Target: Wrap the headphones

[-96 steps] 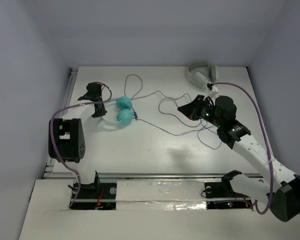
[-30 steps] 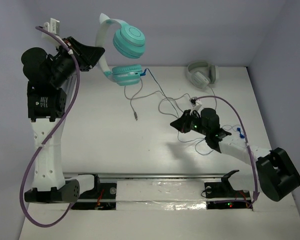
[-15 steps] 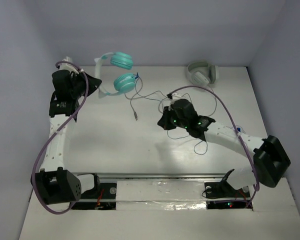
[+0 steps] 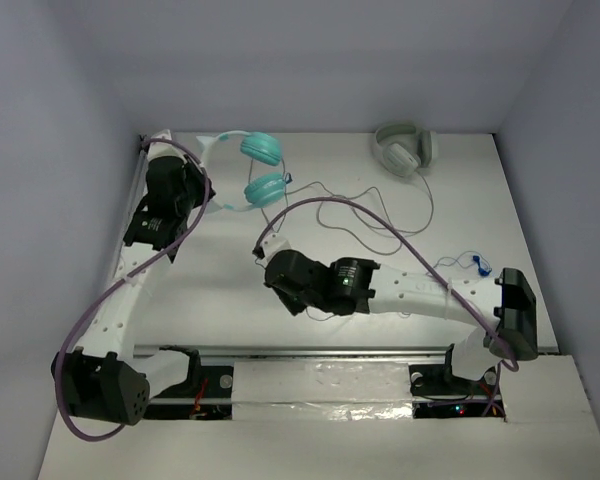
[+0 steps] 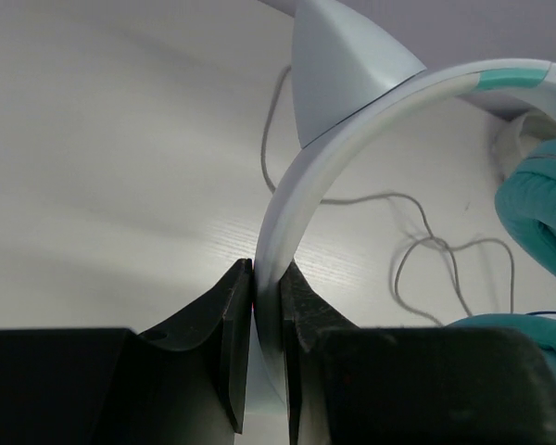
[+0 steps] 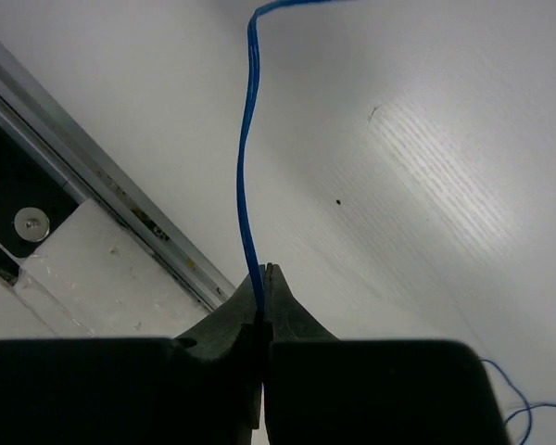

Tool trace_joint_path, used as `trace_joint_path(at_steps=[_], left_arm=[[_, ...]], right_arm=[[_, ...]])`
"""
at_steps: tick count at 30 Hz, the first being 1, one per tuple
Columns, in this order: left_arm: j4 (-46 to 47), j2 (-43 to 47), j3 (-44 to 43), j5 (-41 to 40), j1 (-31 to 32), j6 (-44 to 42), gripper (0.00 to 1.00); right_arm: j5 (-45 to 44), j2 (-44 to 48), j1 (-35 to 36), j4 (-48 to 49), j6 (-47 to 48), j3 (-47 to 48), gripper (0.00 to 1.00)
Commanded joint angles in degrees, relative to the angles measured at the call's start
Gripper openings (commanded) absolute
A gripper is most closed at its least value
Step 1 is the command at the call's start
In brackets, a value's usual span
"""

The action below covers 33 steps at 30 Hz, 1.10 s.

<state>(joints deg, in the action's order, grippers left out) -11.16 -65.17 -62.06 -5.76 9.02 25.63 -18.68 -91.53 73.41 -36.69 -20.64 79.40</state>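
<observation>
The headphones (image 4: 260, 168) have two teal ear cups and a white headband, and hang at the far left of the table. My left gripper (image 4: 204, 188) is shut on the headband; in the left wrist view the white band (image 5: 352, 120) runs up from between the fingertips (image 5: 267, 278), with a teal ear cup (image 5: 547, 199) at the right. The thin blue cable (image 6: 246, 139) rises from my right gripper (image 6: 264, 283), which is shut on it. In the top view the right gripper (image 4: 276, 275) sits left of centre, low over the table, and loose cable (image 4: 380, 225) trails right to a blue end (image 4: 475, 263).
Grey-white headphones (image 4: 405, 148) with a grey cable lie at the far right. A metal rail (image 4: 320, 352) runs along the near edge and also shows in the right wrist view (image 6: 102, 176). The right arm (image 4: 420, 290) stretches across the middle of the table.
My left arm has brought the headphones down from high up to the far left of the table. My right gripper has moved left and nearer with the cable.
</observation>
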Motion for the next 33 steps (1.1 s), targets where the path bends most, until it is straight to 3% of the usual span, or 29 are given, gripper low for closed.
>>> trace_joint_path(at_steps=[1, 7, 9, 12, 15, 19, 26, 33], left_arm=[[4.7, 1.6, 1.1, -2.4, 4.1, -2.7, 0.00], [7.5, 0.7, 5.9, 12.4, 5.9, -5.7, 0.00], [6.7, 0.4, 5.9, 13.8, 6.5, -7.2, 0.00], [4.7, 0.1, 6.2, 17.4, 6.5, -9.3, 0.00], [2.8, -0.7, 6.6, 26.3, 7.1, -13.2, 0.00], [3.0, 0.3, 9.7, 31.1, 7.8, -16.6, 0.00], [1.6, -1.4, 11.3, 32.5, 10.4, -19.0, 0.00], [3.2, 0.0, 11.4, 37.6, 10.4, -18.8, 0.00]], right_arm=[[-8.3, 2.0, 1.1, -9.3, 5.1, 8.3, 0.00], [-16.2, 1.4, 0.6, -10.9, 10.1, 14.6, 0.00], [-21.2, 0.2, 0.6, -12.0, 10.4, 16.4, 0.00], [-22.7, 0.6, -0.7, -12.0, 12.3, 18.3, 0.00], [-22.2, 0.5, -2.9, -11.7, 14.3, 20.2, 0.00], [-24.5, -1.6, -4.2, -12.2, 16.9, 22.4, 0.00], [-24.5, -3.1, -8.7, -9.7, 19.4, 24.4, 0.00], [-25.7, 0.0, -13.6, -5.8, 18.8, 19.3, 0.00]])
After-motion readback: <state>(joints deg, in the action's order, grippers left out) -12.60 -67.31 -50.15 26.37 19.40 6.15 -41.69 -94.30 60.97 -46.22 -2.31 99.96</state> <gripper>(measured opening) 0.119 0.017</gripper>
